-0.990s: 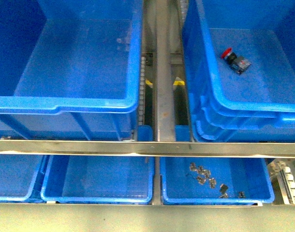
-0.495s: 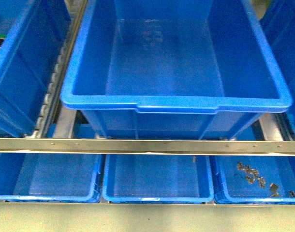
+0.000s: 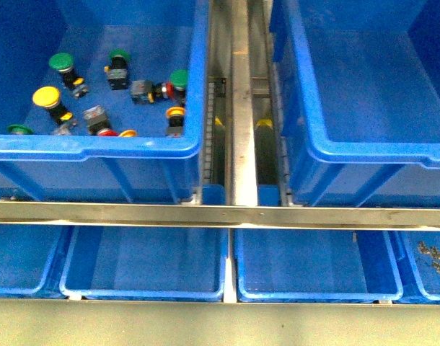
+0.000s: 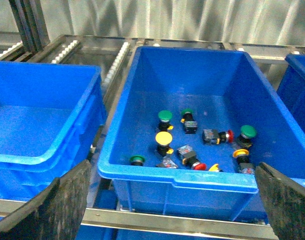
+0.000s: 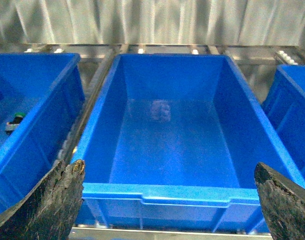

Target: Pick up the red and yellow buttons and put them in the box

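Lying loose on the floor of a deep blue crate (image 3: pixel 97 148) is a scatter of buttons, and every one in view is inside that crate. A yellow button (image 3: pixel 47 96) sits toward the crate's left wall, with a green button (image 3: pixel 61 63) just behind it. A red button (image 3: pixel 164 91) lies on its side near the crate's right wall, close beside another green cap, and an orange-yellow button (image 3: pixel 175 113) rests just in front of it. Against the crate's near wall the rim partly hides a second red cap and a second yellow cap in the front view. The box (image 3: pixel 364 155) stands to the right of the crate, apart from it across a steel channel (image 3: pixel 240 108). A steel rail (image 3: pixel 220 215) runs below the crate's front, with shallow blue trays (image 3: pixel 148 292) beneath it. The left gripper (image 4: pixel 175 200) hangs in front of the crate's near rim with its jaws released and spread wide, nothing between them. The right gripper (image 5: pixel 167 200) faces the box in the same way, its jaws also released and holding nothing.
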